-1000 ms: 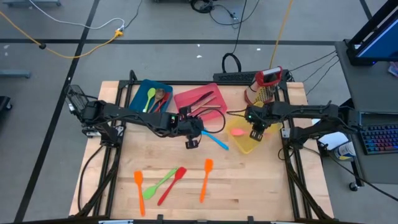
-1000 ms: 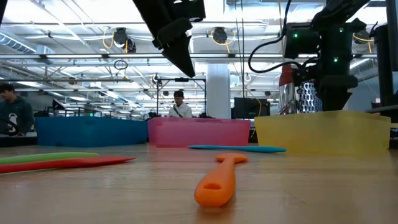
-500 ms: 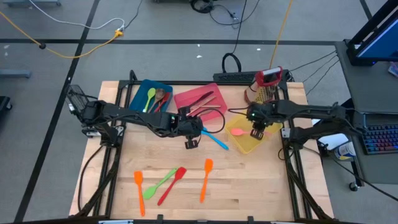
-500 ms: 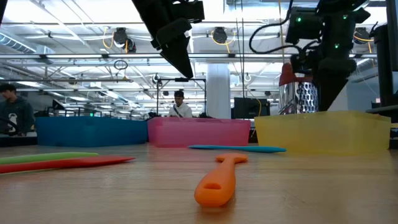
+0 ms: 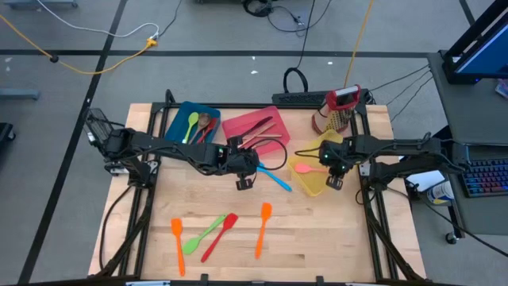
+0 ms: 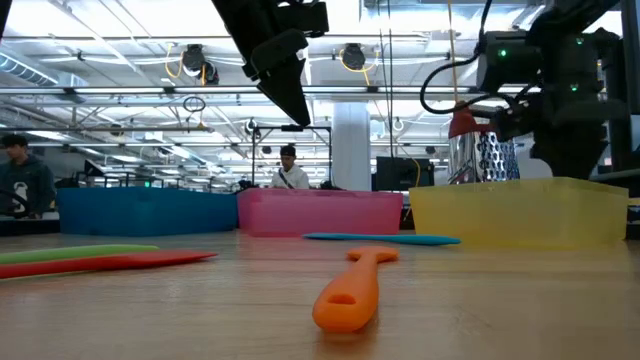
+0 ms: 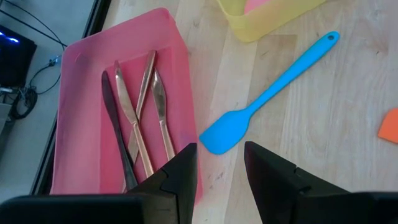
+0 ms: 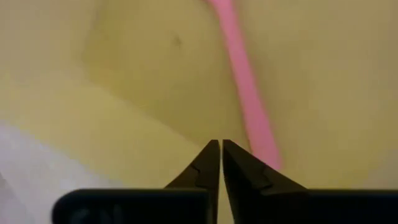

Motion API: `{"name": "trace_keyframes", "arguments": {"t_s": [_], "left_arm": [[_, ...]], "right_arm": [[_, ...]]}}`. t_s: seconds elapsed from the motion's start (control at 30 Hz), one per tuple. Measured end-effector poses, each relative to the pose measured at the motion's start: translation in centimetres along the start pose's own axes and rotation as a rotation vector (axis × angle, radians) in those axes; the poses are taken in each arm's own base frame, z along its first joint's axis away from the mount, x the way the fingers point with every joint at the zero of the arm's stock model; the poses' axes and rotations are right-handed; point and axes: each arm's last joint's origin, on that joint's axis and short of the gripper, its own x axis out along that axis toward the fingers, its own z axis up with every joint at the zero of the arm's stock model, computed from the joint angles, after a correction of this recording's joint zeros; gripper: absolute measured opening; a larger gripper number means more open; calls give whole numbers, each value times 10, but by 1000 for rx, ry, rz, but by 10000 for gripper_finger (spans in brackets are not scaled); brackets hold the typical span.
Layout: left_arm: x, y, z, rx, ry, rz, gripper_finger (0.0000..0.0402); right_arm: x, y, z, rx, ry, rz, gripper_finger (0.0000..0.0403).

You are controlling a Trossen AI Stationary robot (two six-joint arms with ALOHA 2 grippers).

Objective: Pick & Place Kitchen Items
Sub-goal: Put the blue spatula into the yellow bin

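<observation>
Utensils lie in three places: four on the bare desk (image 5: 317, 238) in front (two orange spatulas (image 5: 262, 229), one green (image 5: 202, 235), one red (image 5: 220, 235)), a blue spatula (image 7: 268, 94) beside the pink bin (image 7: 81, 74), and a pink one (image 8: 245, 93) inside the yellow bin (image 5: 311, 184). Pink bin holds what look like four pieces of cutlery (image 7: 140, 118); the blue bin (image 5: 181, 119) a green spoon and perhaps two more. Left tool (image 7: 221, 165) hovers open above the blue spatula. Right tool (image 8: 221, 163), closed and empty, hangs over the yellow bin.
</observation>
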Motion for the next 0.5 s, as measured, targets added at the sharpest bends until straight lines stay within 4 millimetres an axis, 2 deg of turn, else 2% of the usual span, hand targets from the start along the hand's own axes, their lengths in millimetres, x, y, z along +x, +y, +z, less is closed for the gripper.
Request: {"name": "trace_keyframes", "arguments": {"t_s": [0.23,0.33,0.5], "left_arm": [[-3,-2,-1,6,0,-5,136],[-15,-3,-3,28,4,-6,136],[-45,1,-8,13,-6,17,136]], "right_arm": [[-2,-2,5,37,-74,-88,15],[-4,2,12,11,-163,-68,13],[-15,8,16,-13,-316,-65,13]]}}
